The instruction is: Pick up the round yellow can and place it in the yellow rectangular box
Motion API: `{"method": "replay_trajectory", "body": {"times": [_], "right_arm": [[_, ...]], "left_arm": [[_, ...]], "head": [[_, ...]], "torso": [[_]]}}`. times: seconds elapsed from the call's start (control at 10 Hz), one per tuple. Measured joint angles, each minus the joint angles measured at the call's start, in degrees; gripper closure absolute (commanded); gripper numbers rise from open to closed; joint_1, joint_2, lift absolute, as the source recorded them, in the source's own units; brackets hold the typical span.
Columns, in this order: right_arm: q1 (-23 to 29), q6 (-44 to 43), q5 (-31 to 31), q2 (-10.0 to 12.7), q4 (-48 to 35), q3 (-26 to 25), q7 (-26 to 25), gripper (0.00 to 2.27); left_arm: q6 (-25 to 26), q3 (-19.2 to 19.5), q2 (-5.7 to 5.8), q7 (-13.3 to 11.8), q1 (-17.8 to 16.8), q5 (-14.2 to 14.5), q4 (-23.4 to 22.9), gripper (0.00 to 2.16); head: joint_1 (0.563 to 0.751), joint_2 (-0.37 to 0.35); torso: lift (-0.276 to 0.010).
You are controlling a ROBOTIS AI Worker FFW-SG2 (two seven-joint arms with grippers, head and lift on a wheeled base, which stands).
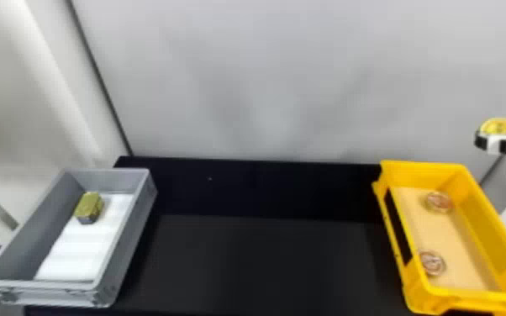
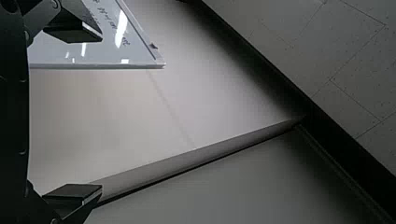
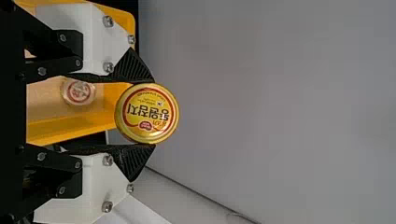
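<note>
Jaws of the right gripper (image 1: 496, 140) stand parted by the can's width, pinching the round yellow can (image 1: 501, 125) by its sides, raised near the yellow rectangular box's (image 1: 470, 185) far right corner; the left gripper's (image 2: 101, 112) jaws stand wide apart, empty; two round lids or cans (image 1: 438, 202) lie inside the box.

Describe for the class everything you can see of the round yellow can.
The round yellow can looks like metal, with a shiny gold rim and a flat, printed yellow face circled by a red ring. It appears closed and undented. The right gripper holds it in the air, one black finger pressing each opposite edge, its printed face turned to the wrist camera. The head view shows it past the yellow box's far right corner.
</note>
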Motion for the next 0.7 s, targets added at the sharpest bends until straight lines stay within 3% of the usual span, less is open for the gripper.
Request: {"method": "replay_trajectory", "body": {"times": [0.4, 0.7], "right_arm": [[-2.7, -6.7, -10.1, -0.8, 17.2, 1.8, -3.2, 0.66], [-4.5, -9.6, -13.2, -0.8, 27.2, 4.2, -4.2, 0.66]], "left_arm": [[-0.3, -0.4, -0.01, -0.1, -0.1, -0.2, 0.2, 0.14], [-0.5, -0.8, 0.00, -0.1, -0.3, -0.2, 0.3, 0.14]], "head": [[0.700, 0.054], [0.700, 0.054]], "torso": [[-0.003], [-0.003]]}}
